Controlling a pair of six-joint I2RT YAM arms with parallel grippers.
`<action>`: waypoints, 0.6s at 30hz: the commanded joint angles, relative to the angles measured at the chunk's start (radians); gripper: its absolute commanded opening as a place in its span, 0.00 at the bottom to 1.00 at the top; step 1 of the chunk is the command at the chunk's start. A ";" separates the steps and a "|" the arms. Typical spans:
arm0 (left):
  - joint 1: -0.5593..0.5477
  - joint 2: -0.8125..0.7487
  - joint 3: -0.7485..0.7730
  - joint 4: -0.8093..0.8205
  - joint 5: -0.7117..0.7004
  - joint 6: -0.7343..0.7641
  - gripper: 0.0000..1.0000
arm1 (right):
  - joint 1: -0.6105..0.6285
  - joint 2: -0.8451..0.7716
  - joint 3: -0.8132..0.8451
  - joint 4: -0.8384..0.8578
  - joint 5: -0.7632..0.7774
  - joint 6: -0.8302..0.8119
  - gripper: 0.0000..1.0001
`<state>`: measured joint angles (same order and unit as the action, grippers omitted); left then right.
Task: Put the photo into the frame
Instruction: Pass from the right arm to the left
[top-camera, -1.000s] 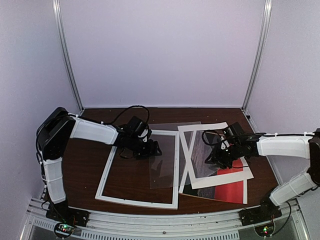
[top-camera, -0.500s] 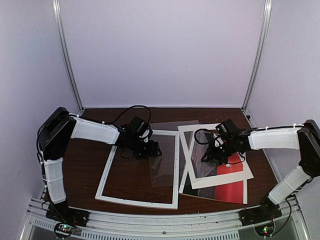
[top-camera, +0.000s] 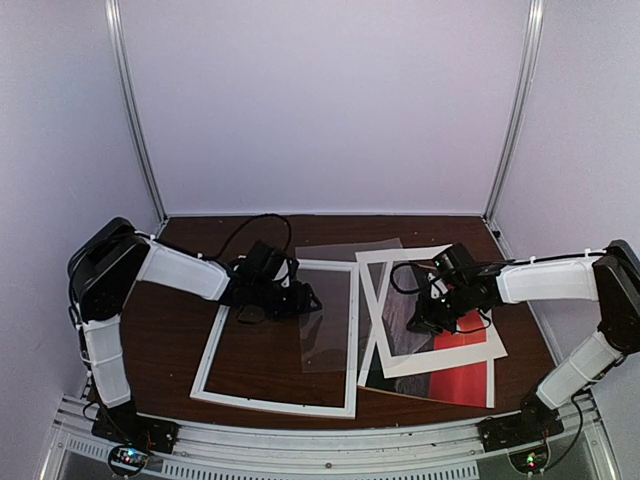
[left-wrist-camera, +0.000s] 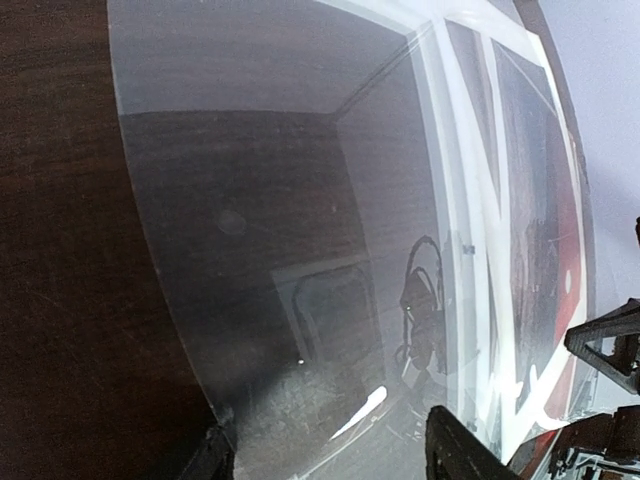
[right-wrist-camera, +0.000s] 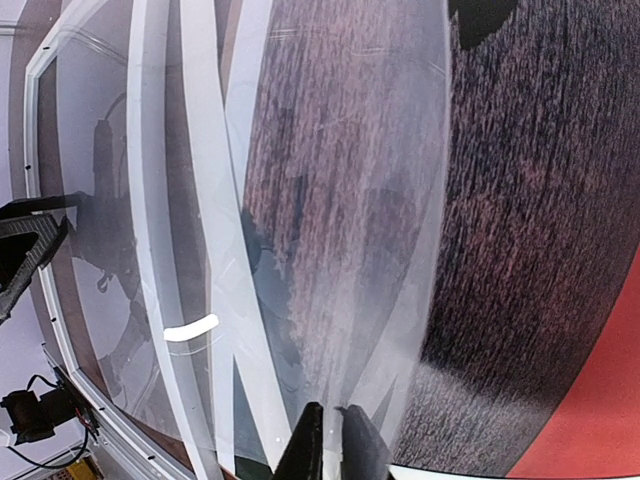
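Observation:
The white frame (top-camera: 279, 400) lies flat on the left half of the table. The photo (top-camera: 462, 382) lies at the right, mostly under the white mat (top-camera: 440, 356); its red corner shows in front, and dark water and red fill the right wrist view (right-wrist-camera: 560, 200). A clear sheet (top-camera: 340, 300) lies across the frame's right side. My left gripper (top-camera: 306, 298) is open over the sheet's left part, its fingers wide apart (left-wrist-camera: 330, 460). My right gripper (top-camera: 424, 320) is low over the mat window, its fingers (right-wrist-camera: 312, 448) pinched on the clear sheet's edge (right-wrist-camera: 340, 200).
The frame's right rail (right-wrist-camera: 148, 200) and the mat's left band (right-wrist-camera: 205, 200) lie close side by side. Metal posts (top-camera: 135, 120) and pale walls close in the back. A metal rail (top-camera: 320, 455) runs along the near edge.
My right gripper has moved left and a little back over the mat window. My left gripper has hardly moved. The frame and the mat have not moved.

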<state>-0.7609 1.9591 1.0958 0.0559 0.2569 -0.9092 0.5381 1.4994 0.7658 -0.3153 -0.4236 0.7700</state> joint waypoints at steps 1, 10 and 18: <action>0.008 -0.019 -0.075 0.135 0.089 -0.071 0.64 | 0.005 -0.001 -0.014 0.051 -0.012 0.007 0.08; 0.037 -0.024 -0.125 0.311 0.172 -0.129 0.50 | 0.006 0.005 -0.019 0.056 -0.011 -0.001 0.07; 0.059 -0.038 -0.152 0.421 0.217 -0.188 0.40 | 0.005 0.009 -0.017 0.056 -0.011 -0.005 0.07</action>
<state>-0.7048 1.9465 0.9527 0.3447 0.3988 -1.0599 0.5381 1.4998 0.7578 -0.3012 -0.4240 0.7704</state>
